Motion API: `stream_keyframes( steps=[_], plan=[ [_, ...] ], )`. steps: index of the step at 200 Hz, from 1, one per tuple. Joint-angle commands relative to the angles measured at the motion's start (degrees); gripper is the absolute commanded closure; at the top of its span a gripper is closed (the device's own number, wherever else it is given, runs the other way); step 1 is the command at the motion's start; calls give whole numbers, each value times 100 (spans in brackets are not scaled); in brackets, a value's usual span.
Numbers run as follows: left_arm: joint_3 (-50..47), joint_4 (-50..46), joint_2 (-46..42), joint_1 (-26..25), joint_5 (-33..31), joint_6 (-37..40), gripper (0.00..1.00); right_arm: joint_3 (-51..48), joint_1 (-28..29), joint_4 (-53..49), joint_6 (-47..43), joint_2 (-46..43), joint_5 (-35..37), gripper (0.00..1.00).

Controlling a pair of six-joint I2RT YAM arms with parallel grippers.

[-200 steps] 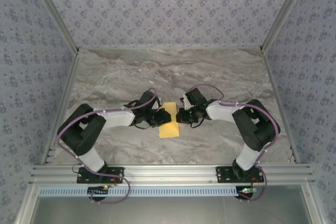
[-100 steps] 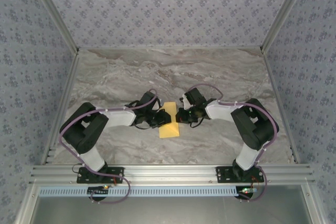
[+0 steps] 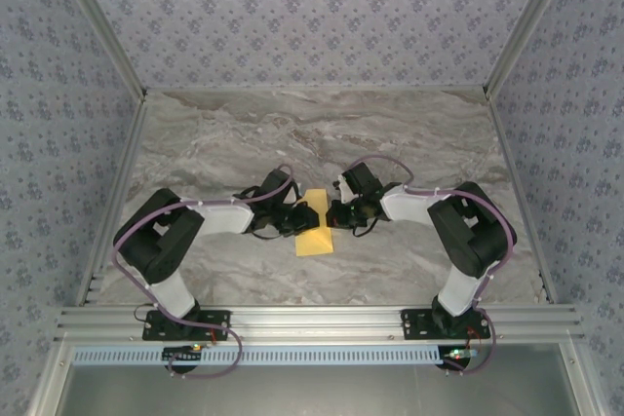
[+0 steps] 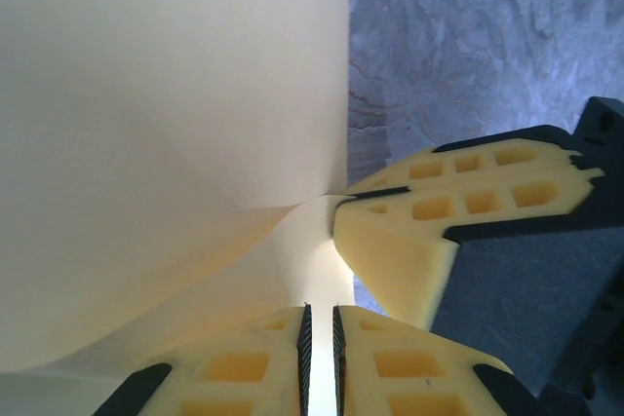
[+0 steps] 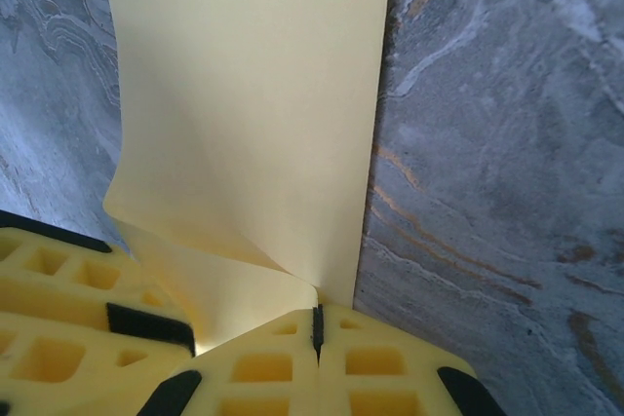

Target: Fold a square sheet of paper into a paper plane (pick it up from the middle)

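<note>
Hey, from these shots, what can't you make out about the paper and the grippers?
Top view: the paper is too small to read its creases; the left gripper and right gripper cover its side edges.
Left wrist view: the paper's far end is cut off by the frame's top edge.
Right wrist view: the fingers hide the pinched corner.

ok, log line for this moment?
left gripper: part open at paper | right gripper: shut on paper | paper: edge curled up at grips
</note>
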Motion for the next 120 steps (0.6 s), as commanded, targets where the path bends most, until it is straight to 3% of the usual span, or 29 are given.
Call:
stream_keyframes(
  steps=[1, 120],
  plan=[
    [155, -1, 122, -25, 90, 37, 82, 108, 38, -163, -104, 153, 45, 97],
    [30, -552, 373, -39, -170, 78, 83, 112, 35, -280, -76, 111, 114, 95]
  ],
)
